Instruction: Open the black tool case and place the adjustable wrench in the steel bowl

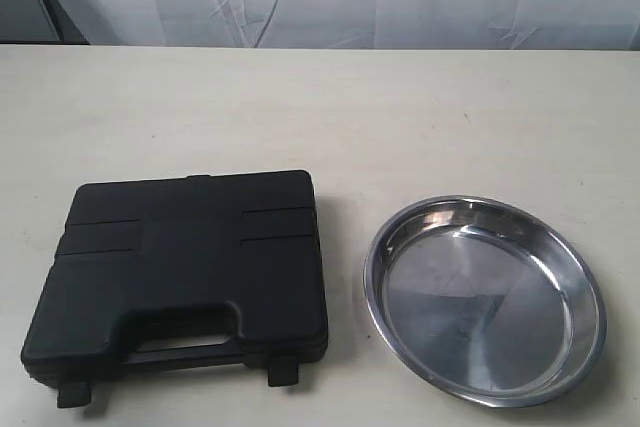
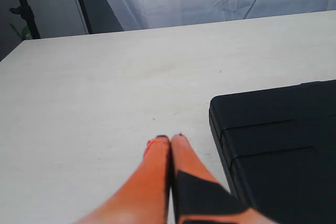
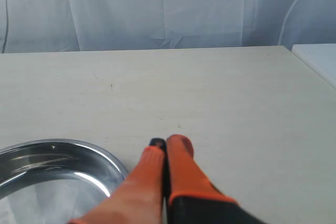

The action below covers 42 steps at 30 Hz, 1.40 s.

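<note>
Lower left of exterior frame: black tool case (image 1: pixel 185 267), lid shut. Long axis runs left-right. handle (image 1: pixel 180 322) and two latches (image 1: pixel 283 371) on edge toward frame bottom. adjustable wrench not in sight, likely inside case. steel bowl (image 1: pixel 480 297) lower right, just beside case, not touching.

My left claw (image 2: pixel 170 139) clenched on nothing, case corner near its tips. My right claw (image 3: pixel 165 144) clenched, empty, near bowl rim. Left arm nearer latches, so I judge it suits the opening.
</note>
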{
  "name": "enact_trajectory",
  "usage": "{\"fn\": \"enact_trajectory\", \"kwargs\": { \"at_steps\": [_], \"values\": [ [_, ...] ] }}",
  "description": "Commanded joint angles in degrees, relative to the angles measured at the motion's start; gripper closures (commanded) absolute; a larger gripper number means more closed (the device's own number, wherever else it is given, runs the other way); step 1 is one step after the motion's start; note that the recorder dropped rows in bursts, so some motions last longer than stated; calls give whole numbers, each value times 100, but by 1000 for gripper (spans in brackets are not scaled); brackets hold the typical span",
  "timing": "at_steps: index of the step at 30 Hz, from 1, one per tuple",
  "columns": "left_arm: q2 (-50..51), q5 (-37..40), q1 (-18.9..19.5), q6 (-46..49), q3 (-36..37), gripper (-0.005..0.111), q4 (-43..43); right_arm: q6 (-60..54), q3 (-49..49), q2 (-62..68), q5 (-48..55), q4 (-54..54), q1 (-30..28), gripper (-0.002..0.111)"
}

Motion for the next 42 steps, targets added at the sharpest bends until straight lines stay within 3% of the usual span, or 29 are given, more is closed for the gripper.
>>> {"fn": "enact_trajectory", "kwargs": {
  "at_steps": [1, 15, 20, 23, 27, 32, 38, 42],
  "values": [
    [-15, -98, 22, -4, -16, 107, 1, -1, 14, -42, -34, -17, -28, 109],
    [-15, -98, 22, -4, -16, 107, 1, -1, 14, -42, -37, -17, -27, 109],
    [-15, -98, 22, -4, -16, 107, 1, -1, 14, -42, -529, -29, -27, 109],
    [-15, -98, 22, -4, -16, 107, 1, 171, 14, -42, -1046, 971, -27, 109],
    [-15, -98, 22, -4, -16, 107, 1, 579, 14, -42, -1533, 3839, -27, 109],
    [-15, -98, 22, -4, -16, 107, 1, 579, 14, -42, -2902, 5575, -27, 109],
    [-15, -98, 22, -4, -16, 107, 1, 1255, -139, -42, -3436, 6372, -27, 109],
    [-15, -98, 22, -4, -16, 107, 1, 1593, -781, -42, -3259, 5550, -27, 109]
  ]
}}
